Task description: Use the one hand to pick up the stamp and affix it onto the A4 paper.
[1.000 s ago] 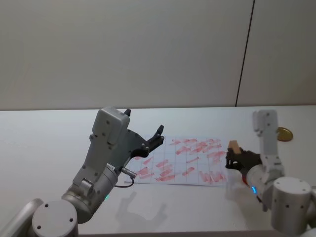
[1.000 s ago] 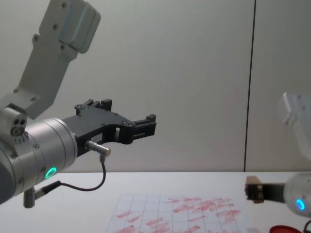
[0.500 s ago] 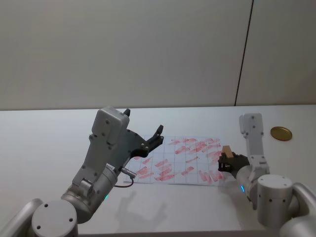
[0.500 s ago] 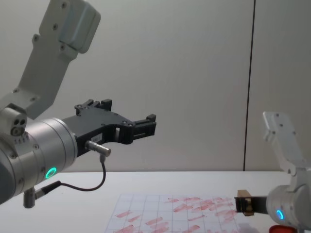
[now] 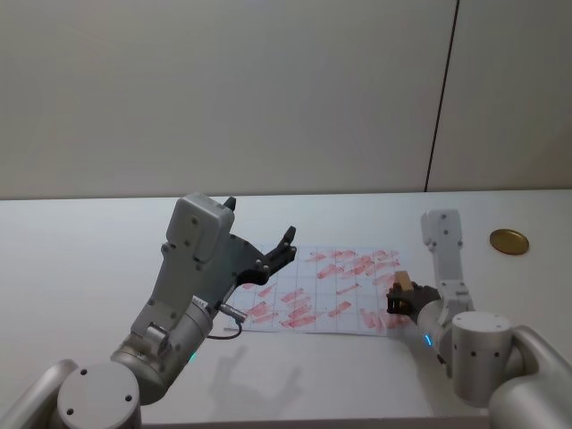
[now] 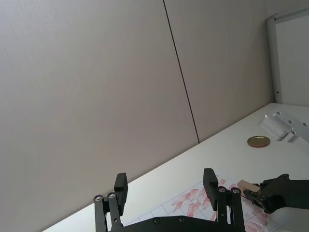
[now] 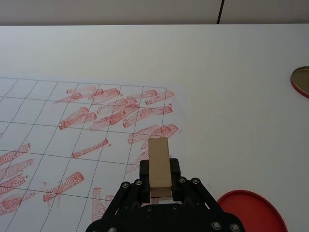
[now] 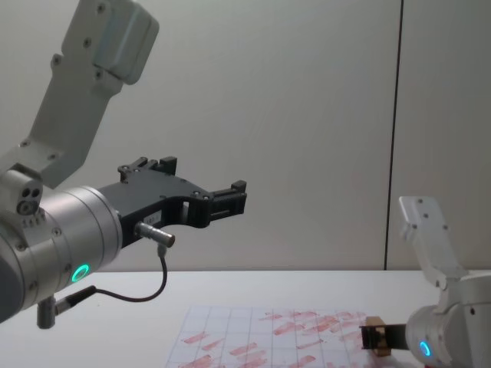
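Observation:
My right gripper [image 5: 399, 300] is shut on the stamp [image 5: 402, 283], a small pale wooden block. It holds the stamp low over the right edge of the A4 paper [image 5: 313, 299], a white gridded sheet covered in red marks. In the right wrist view the stamp [image 7: 159, 166] stands between the black fingers above the paper [image 7: 48, 140]. I cannot tell whether it touches the sheet. The chest view shows the stamp [image 8: 375, 338] just above the paper [image 8: 261, 337]. My left gripper [image 5: 279, 250] hangs open and empty, raised over the paper's left part.
A gold-brown round disc [image 5: 508, 240] lies on the white table at the far right. A flat red disc [image 7: 248, 212] sits close beside the right gripper, off the paper. The large left arm [image 8: 69, 238] with its cable fills the near left.
My right gripper has carried the stamp leftward and downward, from beside the paper to over its right edge. The left arm has not moved.

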`<state>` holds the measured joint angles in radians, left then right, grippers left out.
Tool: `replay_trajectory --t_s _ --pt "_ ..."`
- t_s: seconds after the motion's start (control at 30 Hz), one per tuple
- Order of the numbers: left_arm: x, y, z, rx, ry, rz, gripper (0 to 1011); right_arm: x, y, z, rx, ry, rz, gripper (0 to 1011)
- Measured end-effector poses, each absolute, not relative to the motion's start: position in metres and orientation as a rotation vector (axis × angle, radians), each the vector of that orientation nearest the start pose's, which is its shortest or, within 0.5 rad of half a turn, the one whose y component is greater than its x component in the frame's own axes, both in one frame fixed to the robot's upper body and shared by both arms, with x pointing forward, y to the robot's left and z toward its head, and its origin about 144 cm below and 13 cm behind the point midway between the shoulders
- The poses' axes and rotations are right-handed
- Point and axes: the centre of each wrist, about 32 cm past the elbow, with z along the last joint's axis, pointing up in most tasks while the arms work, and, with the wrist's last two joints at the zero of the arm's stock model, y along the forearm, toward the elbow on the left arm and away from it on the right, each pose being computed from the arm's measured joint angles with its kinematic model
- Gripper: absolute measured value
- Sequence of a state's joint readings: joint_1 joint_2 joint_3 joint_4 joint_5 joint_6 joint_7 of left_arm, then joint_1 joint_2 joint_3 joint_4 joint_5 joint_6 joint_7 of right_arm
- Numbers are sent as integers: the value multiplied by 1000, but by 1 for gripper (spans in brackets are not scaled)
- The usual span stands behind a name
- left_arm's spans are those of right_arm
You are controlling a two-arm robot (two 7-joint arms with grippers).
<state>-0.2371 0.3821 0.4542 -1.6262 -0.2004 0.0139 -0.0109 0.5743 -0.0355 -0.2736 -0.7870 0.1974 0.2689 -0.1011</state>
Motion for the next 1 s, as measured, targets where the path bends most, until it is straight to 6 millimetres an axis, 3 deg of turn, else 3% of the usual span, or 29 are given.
replay_trajectory --t_s 1.0 --pt "492 198 1204 61 -268 1124 993 612 -141 1111 -458 407 -1407 220"
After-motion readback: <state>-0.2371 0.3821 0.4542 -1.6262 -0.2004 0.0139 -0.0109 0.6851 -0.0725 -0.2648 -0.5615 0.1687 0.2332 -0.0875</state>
